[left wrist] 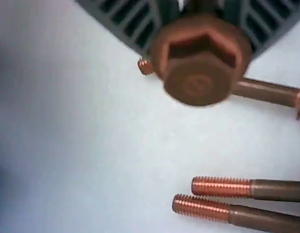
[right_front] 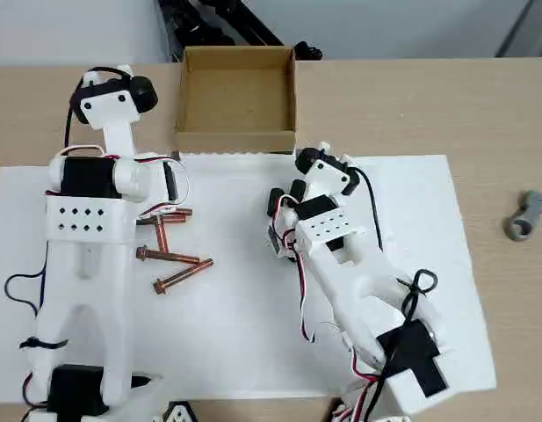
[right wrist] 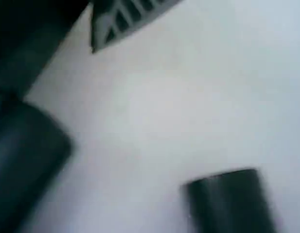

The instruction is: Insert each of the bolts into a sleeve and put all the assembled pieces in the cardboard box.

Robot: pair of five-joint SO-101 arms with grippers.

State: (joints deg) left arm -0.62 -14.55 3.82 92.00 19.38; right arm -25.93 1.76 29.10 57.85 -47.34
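**Near the cardboard box: left gripper holds a copper bolt, head up**

Toward the arm bases from the cardboard box [right_front: 235,97], on the white board [right_front: 253,334], the left gripper [left wrist: 193,12] is clamped on a copper-coloured bolt [left wrist: 201,60]. This held bolt has a six-sided head on a round flange. The head faces straight into the wrist camera, so the long axis stands roughly upright and the shank is hidden.

More loose bolts [right_front: 169,256] of the same colour lie flat just beside it, farther from the box. They have smooth brown shanks and bright threaded ends. Their long axes run roughly along the box's near wall, and two lie almost parallel.

Off the box's other near corner, the right gripper [right_front: 284,224] sits low over the board; whether it grips anything cannot be told. A dark sleeve [right wrist: 227,201], blurred, lies near it.
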